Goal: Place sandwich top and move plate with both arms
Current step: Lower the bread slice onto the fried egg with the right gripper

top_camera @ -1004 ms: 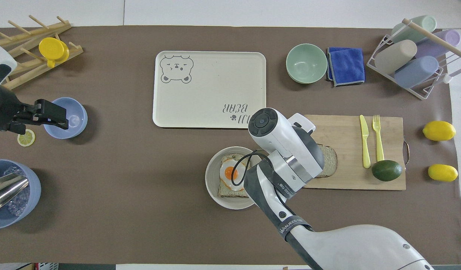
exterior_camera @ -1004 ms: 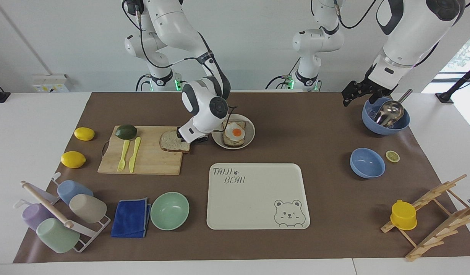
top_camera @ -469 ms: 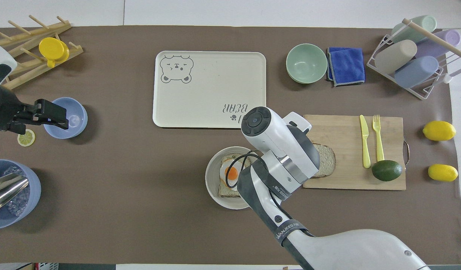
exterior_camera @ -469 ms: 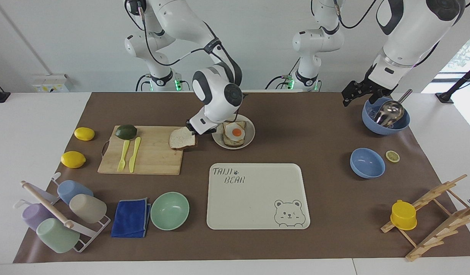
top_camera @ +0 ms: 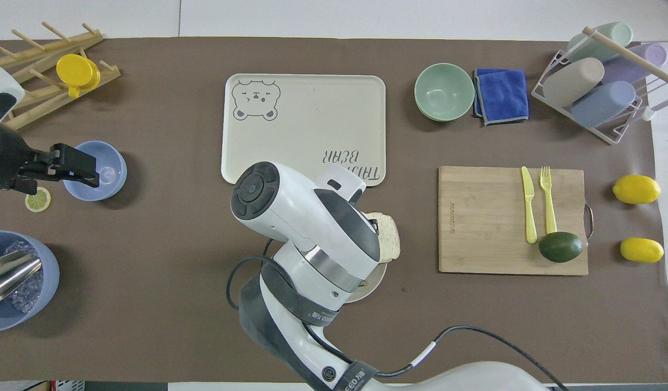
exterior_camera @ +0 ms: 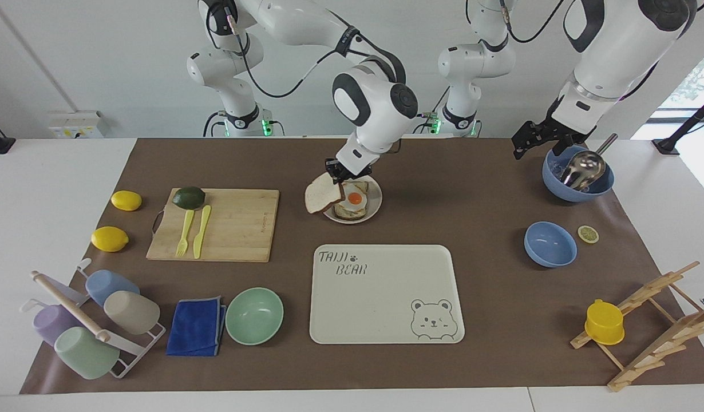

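Right gripper (exterior_camera: 345,173), raised over the plate (exterior_camera: 375,205), fingers clamped on one edge of the sandwich top (exterior_camera: 321,197); the slice hangs tilted below the gripper, over the plate's rim toward the cutting board (exterior_camera: 226,226). Directly under the gripper, on the plate, lies the egg toast (exterior_camera: 352,201). Left gripper (exterior_camera: 536,139) waits in the air just beside the blue bowl (exterior_camera: 577,182) holding a metal scoop (exterior_camera: 584,166); its fingers are wide apart.
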You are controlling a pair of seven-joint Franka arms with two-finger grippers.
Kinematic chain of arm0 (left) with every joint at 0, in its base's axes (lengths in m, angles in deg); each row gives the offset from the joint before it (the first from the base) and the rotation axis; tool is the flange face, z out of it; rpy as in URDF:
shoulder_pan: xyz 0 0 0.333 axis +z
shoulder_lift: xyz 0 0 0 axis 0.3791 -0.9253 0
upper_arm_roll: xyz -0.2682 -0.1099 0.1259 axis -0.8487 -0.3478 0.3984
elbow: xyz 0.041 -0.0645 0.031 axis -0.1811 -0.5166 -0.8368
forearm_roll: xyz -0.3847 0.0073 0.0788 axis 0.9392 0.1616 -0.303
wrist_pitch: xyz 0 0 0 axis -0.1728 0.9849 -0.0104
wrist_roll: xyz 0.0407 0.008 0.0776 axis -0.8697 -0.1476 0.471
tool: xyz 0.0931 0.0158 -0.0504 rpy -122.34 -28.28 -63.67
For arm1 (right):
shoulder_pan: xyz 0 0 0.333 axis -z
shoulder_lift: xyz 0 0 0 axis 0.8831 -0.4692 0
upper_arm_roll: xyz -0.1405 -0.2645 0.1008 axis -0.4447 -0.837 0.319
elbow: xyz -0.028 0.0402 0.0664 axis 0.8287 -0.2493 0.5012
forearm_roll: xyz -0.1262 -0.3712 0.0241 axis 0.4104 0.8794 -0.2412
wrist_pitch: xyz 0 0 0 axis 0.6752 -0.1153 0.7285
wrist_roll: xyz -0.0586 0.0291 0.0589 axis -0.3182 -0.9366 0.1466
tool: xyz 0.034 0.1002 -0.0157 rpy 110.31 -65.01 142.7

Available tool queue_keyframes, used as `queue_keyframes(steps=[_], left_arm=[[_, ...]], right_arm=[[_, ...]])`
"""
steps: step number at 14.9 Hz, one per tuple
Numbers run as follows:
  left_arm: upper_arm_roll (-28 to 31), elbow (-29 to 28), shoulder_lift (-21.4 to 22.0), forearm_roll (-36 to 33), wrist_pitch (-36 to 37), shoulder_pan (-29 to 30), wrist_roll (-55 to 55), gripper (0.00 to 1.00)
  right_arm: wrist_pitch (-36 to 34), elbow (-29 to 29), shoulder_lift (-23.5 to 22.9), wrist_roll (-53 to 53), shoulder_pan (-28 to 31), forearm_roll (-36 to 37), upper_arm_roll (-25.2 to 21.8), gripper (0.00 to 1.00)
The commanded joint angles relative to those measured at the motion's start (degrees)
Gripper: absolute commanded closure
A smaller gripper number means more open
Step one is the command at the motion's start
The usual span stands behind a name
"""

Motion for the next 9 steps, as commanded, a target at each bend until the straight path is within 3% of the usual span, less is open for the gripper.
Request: queue_keyframes(steps=[1,9], left_arm=[[-0.2,-2.0,1.71,0.55,-0.94,0.64,-0.59,0.0],[-0.2,-2.0,1.71,0.55,-0.59,0.56,-0.59,0.0]], right_arm=[[3.49,1.18,-1.76,-1.73,0.46,-3.48,0.49,1.0],[10.8,-5.77,-0.26,-3.05,-0.86,-6.2,1.62,1.0]])
